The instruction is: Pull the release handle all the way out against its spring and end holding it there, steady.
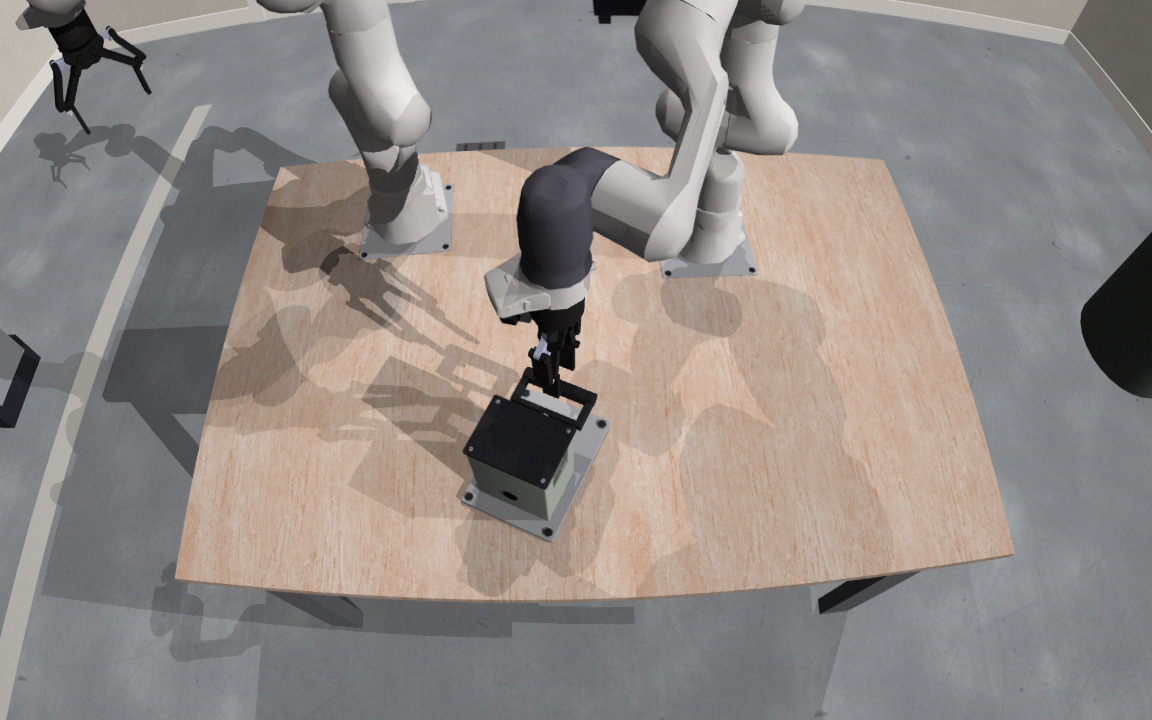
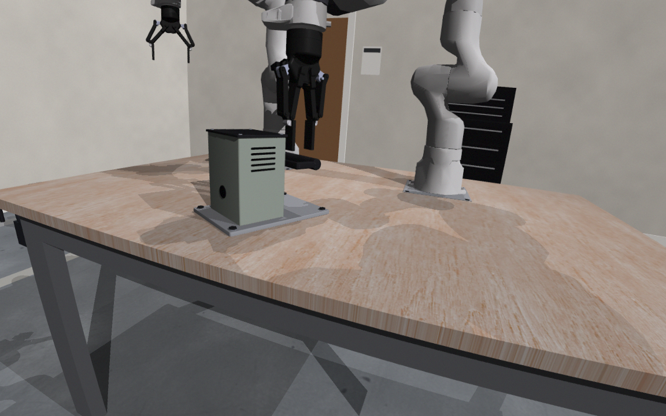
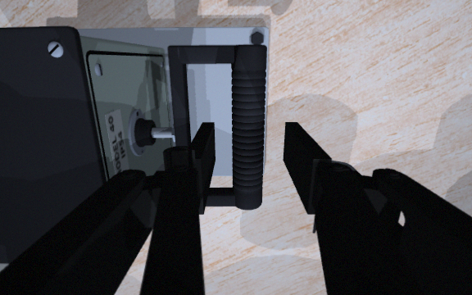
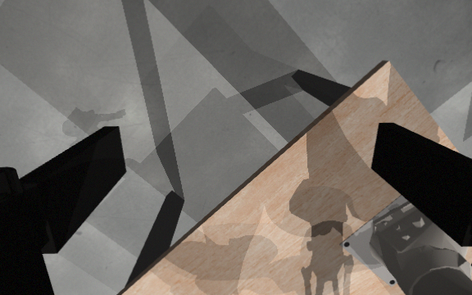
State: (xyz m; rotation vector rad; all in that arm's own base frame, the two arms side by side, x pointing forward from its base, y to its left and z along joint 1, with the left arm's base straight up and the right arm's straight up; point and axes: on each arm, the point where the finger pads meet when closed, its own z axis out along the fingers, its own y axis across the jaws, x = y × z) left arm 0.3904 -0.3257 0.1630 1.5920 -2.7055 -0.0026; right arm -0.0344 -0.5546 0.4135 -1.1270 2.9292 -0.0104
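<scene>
From the top, one left pincer (image 1: 555,385) (image 2: 299,140) (image 3: 250,164) hovers at the release handle (image 1: 576,392) (image 2: 302,161) (image 3: 248,123), beside its box (image 1: 519,443) (image 2: 261,175) (image 3: 23,143) on the counter (image 1: 786,429) (image 2: 428,268) (image 3: 383,61) (image 4: 269,184). From outside, its fingertips hang above the grip. The left wrist view shows them part-open, holding nothing; I'd judge lowering, then closing, comes before pulling. The right wrist view shows the right pincer (image 1: 118,111) (image 2: 170,58) (image 4: 249,147) wide, uninvolved.
</scene>
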